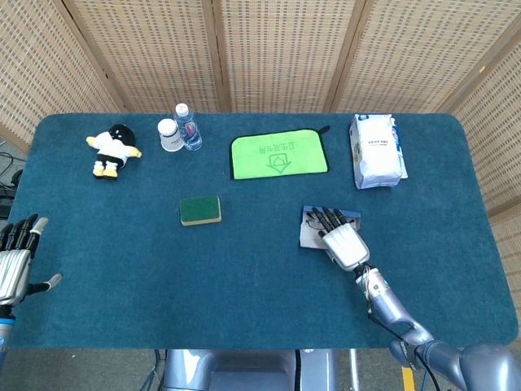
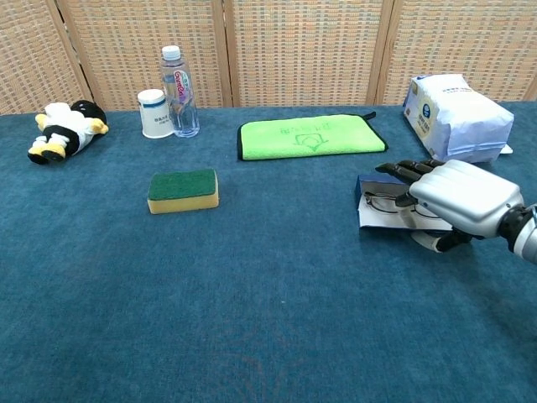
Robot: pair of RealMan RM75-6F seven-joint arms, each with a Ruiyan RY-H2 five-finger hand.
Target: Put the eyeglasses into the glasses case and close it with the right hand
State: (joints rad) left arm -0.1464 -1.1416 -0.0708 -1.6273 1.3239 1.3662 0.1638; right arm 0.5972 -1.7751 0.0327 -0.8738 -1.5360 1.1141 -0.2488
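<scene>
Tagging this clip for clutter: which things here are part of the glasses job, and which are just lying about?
Job:
glasses case
eyeglasses, lying in the case
right hand, over the case

Lying about:
green cloth
sponge
water bottle
white cup
penguin toy
white packet
left hand, idle at the table edge

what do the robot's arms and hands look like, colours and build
The right hand has a smooth silver-grey shell over its back and black fingers. Behind it a dark wrist joint leads into a silver-grey metallic forearm with a thin cable running along it. The left hand looks the same: silver-grey back, black fingers, pale thumb. No markings are legible.
</scene>
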